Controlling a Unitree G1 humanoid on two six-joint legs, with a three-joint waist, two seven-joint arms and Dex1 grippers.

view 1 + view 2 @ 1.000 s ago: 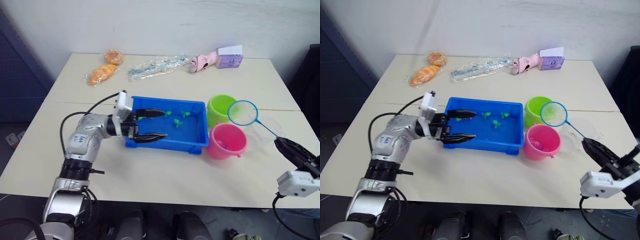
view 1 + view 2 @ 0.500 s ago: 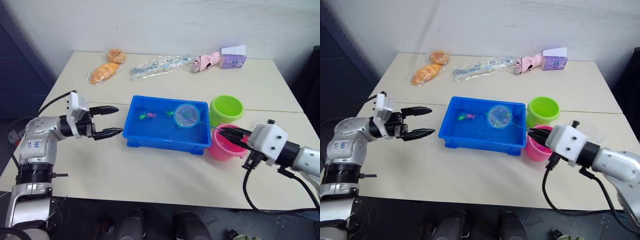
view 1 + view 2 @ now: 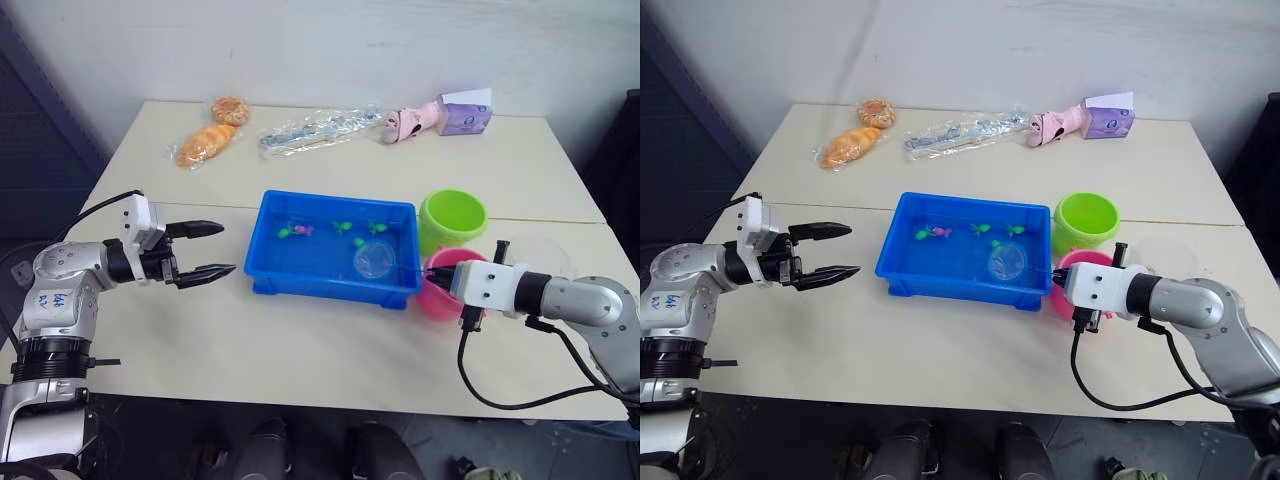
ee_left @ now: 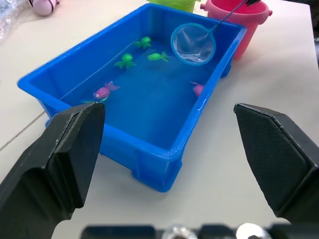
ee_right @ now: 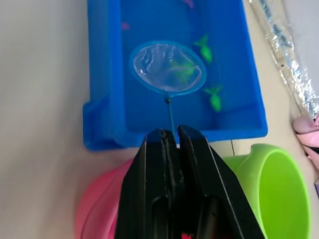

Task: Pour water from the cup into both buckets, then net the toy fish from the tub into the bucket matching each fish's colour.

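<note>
Now we have lowered the net (image 3: 374,260) into the tub (image 3: 270,278), where half a second ago it hovered higher; scooping can begin. Our right tool (image 5: 171,138) is clamped on its handle beside the tub; our left tool (image 3: 212,249) hangs apart, off the tub's other end.

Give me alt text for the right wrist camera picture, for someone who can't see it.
The right gripper, its two black fingers shut on the thin dark handle, holds the net with its light blue hoop over the blue tub. A green fish shows through the mesh, with two more green fish beside it. The pink bucket and the green bucket flank the gripper.
</note>
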